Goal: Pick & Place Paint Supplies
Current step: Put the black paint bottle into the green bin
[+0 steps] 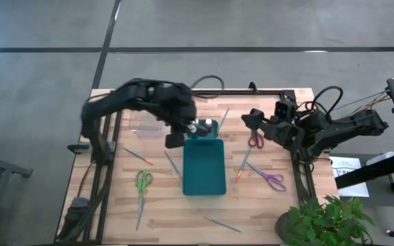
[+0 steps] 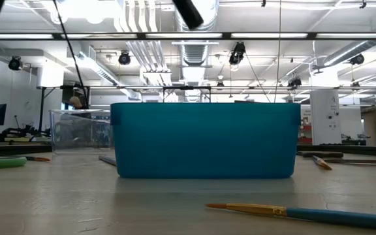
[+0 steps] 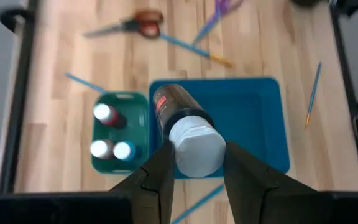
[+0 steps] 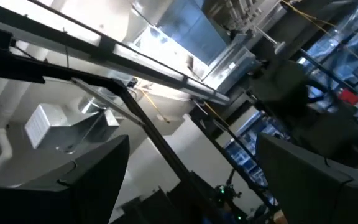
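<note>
On the left of the wooden tabletop point(image 1: 115, 205) lie the green scissors point(image 1: 143, 182), flat, with a thin brush point(image 1: 138, 156) a little farther back. Behind them sits a clear plastic box point(image 1: 144, 124).

The left arm reaches in over the middle. Its left gripper point(image 3: 194, 168) hangs above the back end of the teal tray point(image 1: 204, 179). Its jaws are closed on a paint bottle point(image 3: 185, 127) with a dark body and a white cap. The cap sits between the two fingers point(image 3: 156, 180), and the bottle is up in the air, over the tray's back edge. In the left wrist view the tray looks bare inside.

Just beside the tray is a small green holder point(image 3: 123, 112). Three more small bottles point(image 3: 109, 116) stand in it, all with pale tops. Another blue brush point(image 1: 172, 164) lies next to the tray on its left side, and one more point(image 1: 223, 224) lies near the front edge of the tabletop.

To the right of the tray are the red scissors point(image 1: 255, 141), then a long blue brush point(image 1: 244, 162), then the purple scissors point(image 1: 272, 179).

The right gripper point(image 1: 254, 120) waits on the right side, raised over the back of the tabletop near the red scissors. Its jaws are wide apart and hold nothing.
</note>
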Controlling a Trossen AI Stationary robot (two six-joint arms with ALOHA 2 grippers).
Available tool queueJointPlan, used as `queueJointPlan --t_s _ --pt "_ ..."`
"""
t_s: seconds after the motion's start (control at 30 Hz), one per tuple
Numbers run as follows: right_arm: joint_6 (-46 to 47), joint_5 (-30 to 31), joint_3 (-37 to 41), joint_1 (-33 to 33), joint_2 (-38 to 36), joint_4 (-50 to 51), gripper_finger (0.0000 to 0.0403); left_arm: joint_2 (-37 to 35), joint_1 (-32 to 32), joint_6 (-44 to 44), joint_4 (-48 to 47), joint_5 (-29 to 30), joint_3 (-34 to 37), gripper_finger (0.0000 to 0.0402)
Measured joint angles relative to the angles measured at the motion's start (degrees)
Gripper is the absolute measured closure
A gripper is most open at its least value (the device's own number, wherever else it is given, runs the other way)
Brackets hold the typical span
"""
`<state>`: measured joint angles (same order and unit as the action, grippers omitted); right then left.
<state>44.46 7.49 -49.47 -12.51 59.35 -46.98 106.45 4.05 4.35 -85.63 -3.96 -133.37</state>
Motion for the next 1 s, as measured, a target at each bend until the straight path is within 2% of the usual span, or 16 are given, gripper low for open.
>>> queueJointPlan --t_s 0.17,0.37,1.0 --pt "-0.1 0.2 0.0 -1.4 -1.9 4.3 0.0059 5.0 0.7 1.7 -2.9 -3.4 -1.3 0.0293" --pt "-0.2 0.4 0.0 -2.1 -3.5 7.3 0.0059 8.6 1.5 1.6 -4.4 -3.4 -1.6 0.0293" --pt "-0.7 1.5 0.0 -2.2 -4.2 9.8 0.0059 16.5 7.1 -4.9 0.7 -3.2 -1.6 0.0293"
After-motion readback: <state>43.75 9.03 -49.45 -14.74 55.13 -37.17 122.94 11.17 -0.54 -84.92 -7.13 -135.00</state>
